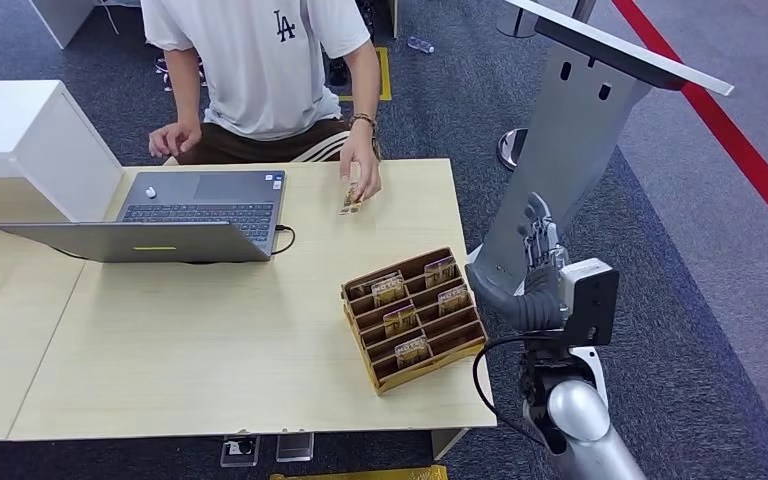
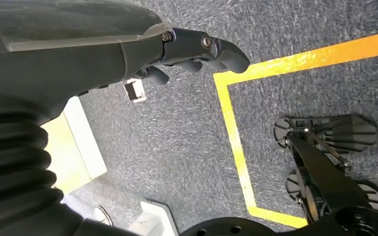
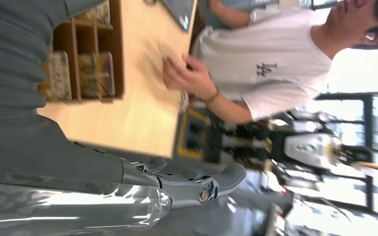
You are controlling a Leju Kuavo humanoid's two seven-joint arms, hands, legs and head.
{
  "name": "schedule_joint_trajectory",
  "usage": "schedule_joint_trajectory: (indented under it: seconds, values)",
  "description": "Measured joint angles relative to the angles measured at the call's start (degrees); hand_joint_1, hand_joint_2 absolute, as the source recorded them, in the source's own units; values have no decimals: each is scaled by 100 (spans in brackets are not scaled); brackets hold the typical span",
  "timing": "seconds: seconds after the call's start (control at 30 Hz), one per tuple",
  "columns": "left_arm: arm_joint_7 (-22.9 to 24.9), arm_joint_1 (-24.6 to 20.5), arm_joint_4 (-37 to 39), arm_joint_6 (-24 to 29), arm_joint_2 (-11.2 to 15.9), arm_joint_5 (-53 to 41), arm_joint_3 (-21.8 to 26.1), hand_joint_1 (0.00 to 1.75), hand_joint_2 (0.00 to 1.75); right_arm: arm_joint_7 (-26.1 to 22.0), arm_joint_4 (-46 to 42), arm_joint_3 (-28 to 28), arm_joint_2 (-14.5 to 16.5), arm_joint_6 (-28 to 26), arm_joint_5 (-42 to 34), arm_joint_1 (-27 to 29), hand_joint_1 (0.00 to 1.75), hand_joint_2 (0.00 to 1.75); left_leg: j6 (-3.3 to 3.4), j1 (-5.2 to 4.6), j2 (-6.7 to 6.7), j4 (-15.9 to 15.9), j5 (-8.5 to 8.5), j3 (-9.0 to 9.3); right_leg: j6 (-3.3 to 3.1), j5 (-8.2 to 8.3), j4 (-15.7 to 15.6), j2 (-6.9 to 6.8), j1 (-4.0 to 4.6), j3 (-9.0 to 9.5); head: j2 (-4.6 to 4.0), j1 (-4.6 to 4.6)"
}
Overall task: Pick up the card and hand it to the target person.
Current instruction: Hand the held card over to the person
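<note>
Holding nothing, my right hand (image 1: pixel 542 240) stands raised off the right edge of the table (image 1: pixel 210 350), fingers straight, apart and pointing away from me, clear of everything. From its wrist camera my right hand (image 3: pixel 187 184) shows the same extended fingers with nothing between them. The card (image 1: pixel 351 198) is at the far side of the table, in the person's hand (image 1: pixel 361 178), which rests on the tabletop just right of the laptop (image 1: pixel 190 215). The person (image 1: pixel 260 70) sits beyond the far edge in a white shirt, the other hand by the laptop's far left corner. Nearer to me, at the right of the table and well apart from the card, sits the rack (image 1: pixel 415 318), a wooden tray with slots, several still holding cards. My left hand (image 2: pixel 192 54) hangs over grey carpet beside a yellow line (image 2: pixel 236 132); its fingers are extended open with nothing in them.
</note>
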Motion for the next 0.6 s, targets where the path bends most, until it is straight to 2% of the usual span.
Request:
schedule_joint_trajectory:
  seconds: [0.1, 0.2, 0.37, 0.6]
  values:
    - [2, 7, 0, 0, 20, 40, -4, 0, 0, 371, 157, -202, -151, 995, -985, 1, 0, 175, 0, 0, -1, 0, 0, 0, 0, 0, 0, -1, 0, 0, 0, -1]
    - [2, 7, 0, -1, 38, 66, -4, 0, 0, 593, 370, -289, -315, 1680, -1210, -3, 0, 175, 0, 0, -2, 0, 0, 0, 0, 0, 0, -1, 0, 0, 0, -7]
    - [21, 8, 0, -8, 51, 92, -4, 0, 0, 863, 686, -368, -533, 2234, -946, 14, 0, 175, 0, 0, -1, 0, 0, -1, 0, 0, 0, -1, 0, -1, 0, -5]
    - [27, 11, 0, -18, 83, 106, -6, 0, 0, 1157, 838, -461, -729, 2642, -442, 98, 0, 175, 0, 0, -1, 0, 0, -1, 0, 1, 0, 0, 0, -1, 0, -2]
